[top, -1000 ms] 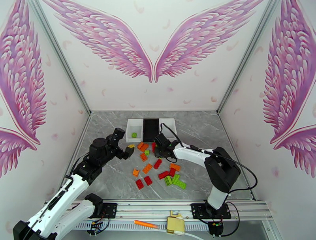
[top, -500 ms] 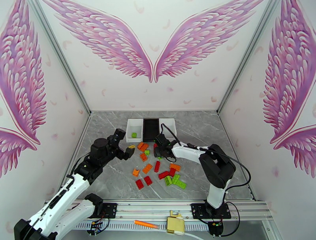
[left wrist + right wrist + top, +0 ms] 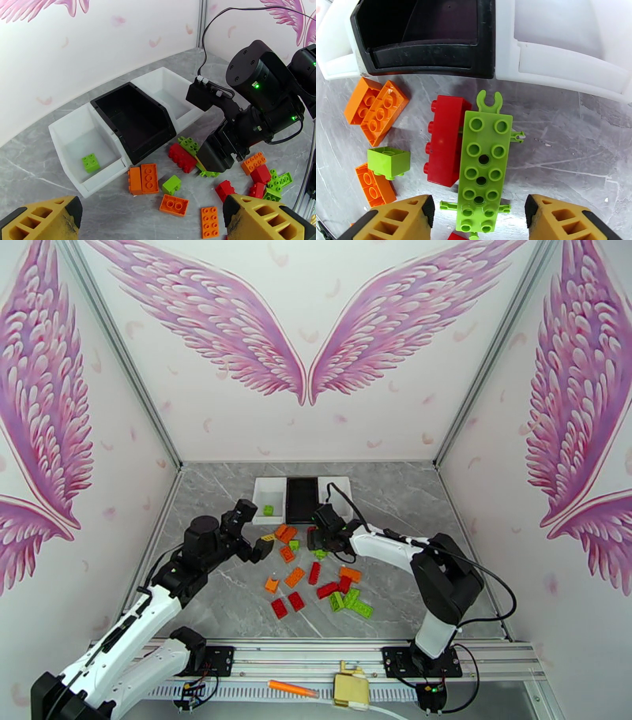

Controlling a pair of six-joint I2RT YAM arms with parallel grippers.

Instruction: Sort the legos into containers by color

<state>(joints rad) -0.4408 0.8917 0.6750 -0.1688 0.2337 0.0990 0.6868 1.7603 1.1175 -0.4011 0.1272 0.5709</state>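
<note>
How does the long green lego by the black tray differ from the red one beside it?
The long green lego is lime, the red lego red. The green one is longer, with a clip at its far end; the red one is shorter and plain. The green one lies studs up, the red one on its side. Both rest on the table, touching.

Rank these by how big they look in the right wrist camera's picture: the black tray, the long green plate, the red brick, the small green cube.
1. black tray, even with its top cut off by the frame
2. long green plate
3. red brick
4. small green cube
</note>
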